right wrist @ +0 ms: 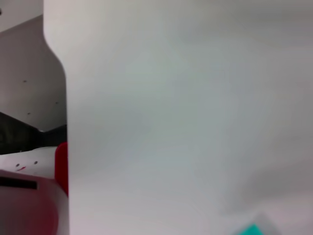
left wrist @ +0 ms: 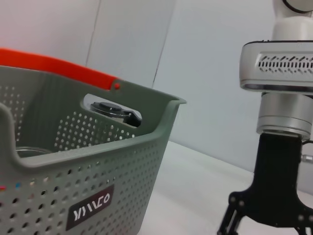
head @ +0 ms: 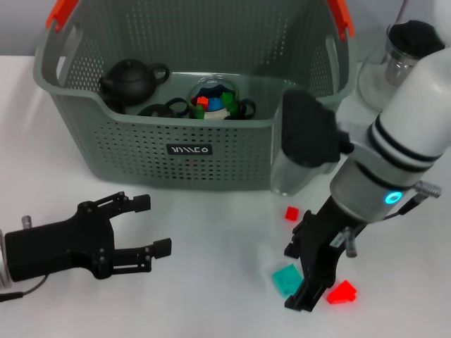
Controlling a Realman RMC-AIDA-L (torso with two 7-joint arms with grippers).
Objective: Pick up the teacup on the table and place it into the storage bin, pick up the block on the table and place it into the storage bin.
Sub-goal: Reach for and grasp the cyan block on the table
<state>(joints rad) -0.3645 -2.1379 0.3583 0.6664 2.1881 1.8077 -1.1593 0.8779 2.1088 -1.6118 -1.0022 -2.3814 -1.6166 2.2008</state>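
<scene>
The grey perforated storage bin [head: 141, 151] with orange handles stands at the back of the white table; it also fills the left part of the left wrist view [left wrist: 122, 161]. Inside lie a black teapot [head: 130, 81], small black teacups [head: 156, 110] and a clear glass bowl of coloured pieces [head: 215, 98]. A teal block [head: 282, 280] lies on the table in front of the bin, with a red block [head: 342, 292] to its right and a small red block [head: 292, 213] behind it. My right gripper [head: 294, 279] points down, open, its fingertips on either side of the teal block. My left gripper [head: 144, 227] rests open at the front left, holding nothing.
A glass jar with a black lid [head: 394, 60] stands to the right of the bin, behind my right arm. The right wrist view is mostly blocked by a white surface, with a corner of the teal block [right wrist: 252, 229] at its edge.
</scene>
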